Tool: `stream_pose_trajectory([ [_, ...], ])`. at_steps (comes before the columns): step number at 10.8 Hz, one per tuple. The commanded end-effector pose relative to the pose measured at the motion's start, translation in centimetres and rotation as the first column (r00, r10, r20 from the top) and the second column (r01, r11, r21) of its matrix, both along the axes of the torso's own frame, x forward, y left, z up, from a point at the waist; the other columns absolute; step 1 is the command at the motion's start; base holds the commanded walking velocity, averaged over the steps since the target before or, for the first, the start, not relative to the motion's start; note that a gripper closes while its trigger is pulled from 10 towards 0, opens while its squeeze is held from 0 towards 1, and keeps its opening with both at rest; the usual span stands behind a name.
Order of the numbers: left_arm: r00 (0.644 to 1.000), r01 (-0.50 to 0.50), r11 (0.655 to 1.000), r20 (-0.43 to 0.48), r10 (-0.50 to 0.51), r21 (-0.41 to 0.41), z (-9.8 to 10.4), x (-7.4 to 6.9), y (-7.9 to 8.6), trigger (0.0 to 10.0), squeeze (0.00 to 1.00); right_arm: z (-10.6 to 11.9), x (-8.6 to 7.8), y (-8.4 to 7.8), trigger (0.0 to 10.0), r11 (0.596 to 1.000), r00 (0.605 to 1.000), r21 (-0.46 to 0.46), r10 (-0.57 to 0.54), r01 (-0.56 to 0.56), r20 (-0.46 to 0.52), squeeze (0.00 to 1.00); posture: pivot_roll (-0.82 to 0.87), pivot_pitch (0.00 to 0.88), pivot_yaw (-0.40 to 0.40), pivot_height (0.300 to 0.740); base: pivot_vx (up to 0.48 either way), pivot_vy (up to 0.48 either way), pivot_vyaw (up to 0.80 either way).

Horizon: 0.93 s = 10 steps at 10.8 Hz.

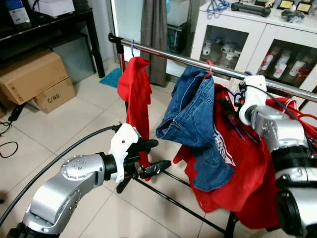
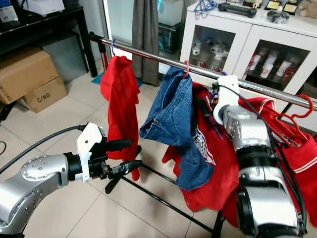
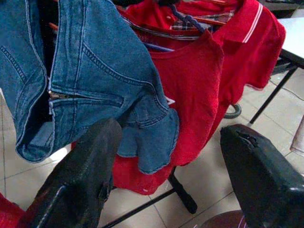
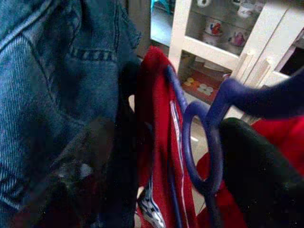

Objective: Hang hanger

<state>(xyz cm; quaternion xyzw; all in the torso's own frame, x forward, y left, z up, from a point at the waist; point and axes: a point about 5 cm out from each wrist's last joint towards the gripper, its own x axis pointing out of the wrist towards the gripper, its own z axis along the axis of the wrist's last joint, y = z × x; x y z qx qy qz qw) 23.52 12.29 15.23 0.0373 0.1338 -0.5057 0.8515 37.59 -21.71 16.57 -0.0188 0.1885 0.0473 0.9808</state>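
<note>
A silver rail (image 1: pixel 168 54) crosses the scene on a black rack. At its left end hangs a red garment (image 1: pixel 134 94), and blue jeans (image 1: pixel 190 124) hang in the middle on a red hook. My right gripper (image 1: pixel 229 108) is just below the rail, right of the jeans, open around a blue hanger (image 4: pixel 209 142) that carries a red printed shirt (image 1: pixel 233 163). The hanger's hook (image 1: pixel 239 95) sits over the rail. My left gripper (image 1: pixel 156 154) is open and holds nothing, low by the red garment's hem. Its fingers (image 3: pixel 85 180) point at the jeans.
More red shirts on red hangers (image 2: pixel 297 119) crowd the rail's right end. The rack's lower black bar (image 1: pixel 173 201) runs over the tiled floor. Cardboard boxes (image 1: pixel 34 79) stand at the left, and a white glass-door cabinet (image 1: pixel 257 39) and a grey curtain (image 1: pixel 153 34) behind.
</note>
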Motion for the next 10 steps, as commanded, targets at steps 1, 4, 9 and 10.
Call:
stream_pose_trajectory([
  [1, 1.0, -0.004, 1.0, 0.018, 0.004, 0.009, 0.3, 0.2, 0.2, 10.0, 0.0, 0.6, 0.2, -0.3, 0.0, 1.0, 1.0, -0.002, -0.01, 0.01, 0.022, 0.0, 0.09, 0.0, -0.031, 0.74, 0.0, 0.0, 0.0],
  [4, 1.0, 0.002, 1.0, 0.016, -0.003, 0.011, 0.3, 0.2, 0.1, 10.0, 0.0, 0.4, 0.2, -1.3, 0.0, 1.0, 1.0, 0.016, -0.023, 0.022, 0.015, 0.0, 0.09, 0.0, -0.026, 0.74, 0.0, 0.0, 0.0],
  [9, 1.0, 0.003, 1.0, 0.018, -0.003, 0.015, 0.3, 0.3, 0.1, 10.0, 0.0, 0.3, -0.2, -2.3, 0.0, 1.0, 1.0, 0.02, -0.024, 0.024, 0.016, 0.0, 0.09, 0.0, -0.021, 0.74, 0.0, 0.0, 0.0],
  [10, 1.0, 0.005, 1.0, 0.019, -0.005, 0.014, 0.4, 0.4, 0.1, 10.0, 0.0, 0.3, -0.2, -2.2, 0.0, 1.0, 1.0, 0.023, -0.017, 0.017, 0.017, 0.0, 0.09, 0.0, -0.02, 0.74, 0.0, 0.0, 0.0],
])
